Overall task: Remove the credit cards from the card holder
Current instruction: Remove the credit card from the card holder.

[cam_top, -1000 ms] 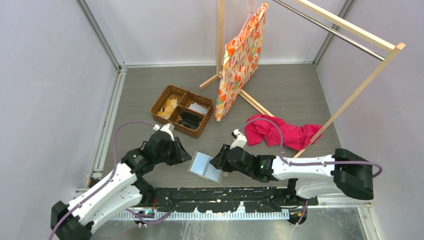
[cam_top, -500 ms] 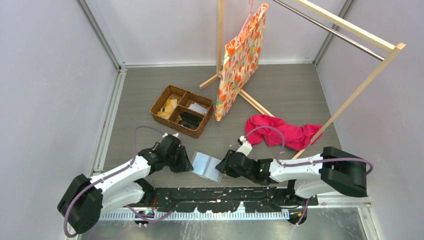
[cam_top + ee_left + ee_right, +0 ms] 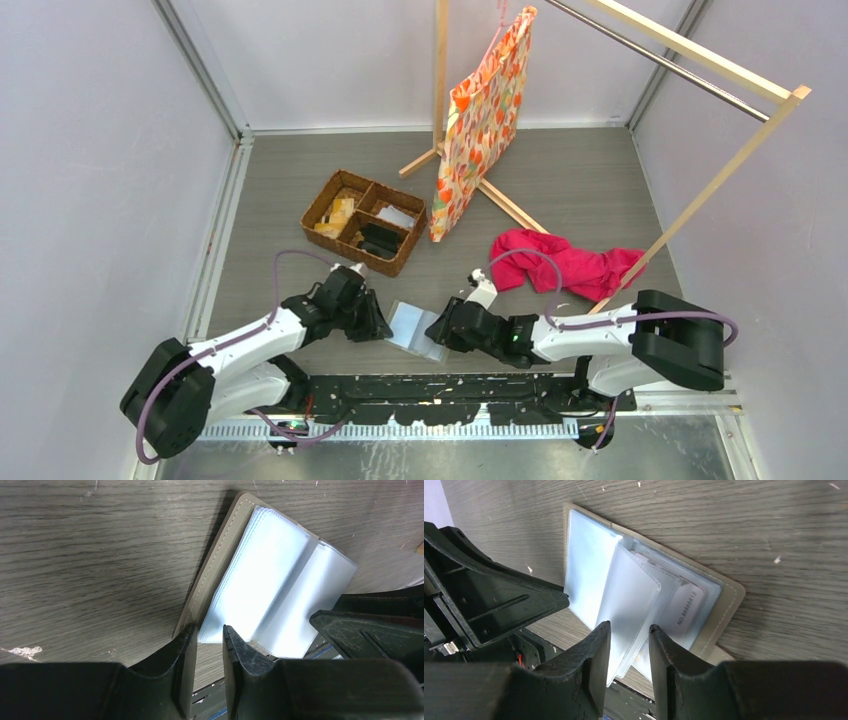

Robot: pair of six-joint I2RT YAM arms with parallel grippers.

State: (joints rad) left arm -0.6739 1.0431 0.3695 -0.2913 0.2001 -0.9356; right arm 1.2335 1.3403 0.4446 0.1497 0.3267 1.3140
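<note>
Top external: one card holder [image 3: 412,326], open, by the lower edge of the table [image 3: 290,175]; left gripper [image 3: 384,328] is at its edge; right gripper [image 3: 437,329] narrow, grip unclear.

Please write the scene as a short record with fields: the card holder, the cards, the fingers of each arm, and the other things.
card holder: open, flat on the table, sleeves facing up
cards: one printed card inside a sleeve; none seen lying out
left gripper: fingers on either side of the holder's near sleeve edge; grip unclear
right gripper: fingers on either side of one of the holder's clear sleeves; grip unclear
other things: wicker basket, red cloth, patterned bag hanging from wooden rack
</note>
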